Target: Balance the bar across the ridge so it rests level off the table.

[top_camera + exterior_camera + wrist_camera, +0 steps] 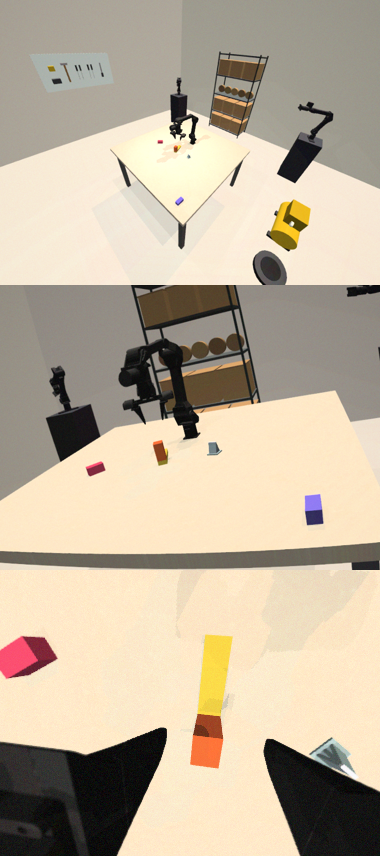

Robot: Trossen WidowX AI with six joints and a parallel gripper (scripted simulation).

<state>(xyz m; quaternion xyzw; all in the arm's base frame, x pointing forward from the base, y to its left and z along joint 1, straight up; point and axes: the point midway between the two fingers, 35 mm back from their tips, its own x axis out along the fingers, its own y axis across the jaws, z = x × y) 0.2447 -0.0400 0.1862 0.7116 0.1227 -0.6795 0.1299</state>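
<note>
The yellow bar (179,148) (162,462) (215,675) lies flat on the table, with an orange block (175,148) (159,451) (206,751) standing up at one end of it. The small grey-blue ridge (188,156) (212,448) (330,755) stands on the table apart from the bar, partly covered by a finger in the wrist view. My gripper (177,139) (153,421) (214,739) is open and empty, pointing down well above the table. In the wrist view the orange block shows between the fingertips, but far below them.
A pink-red block (159,141) (95,468) (20,657) lies on the table to one side of the bar. A purple block (179,200) (313,502) lies near the table's front corner. My arm's base (190,432) stands behind the bar and ridge.
</note>
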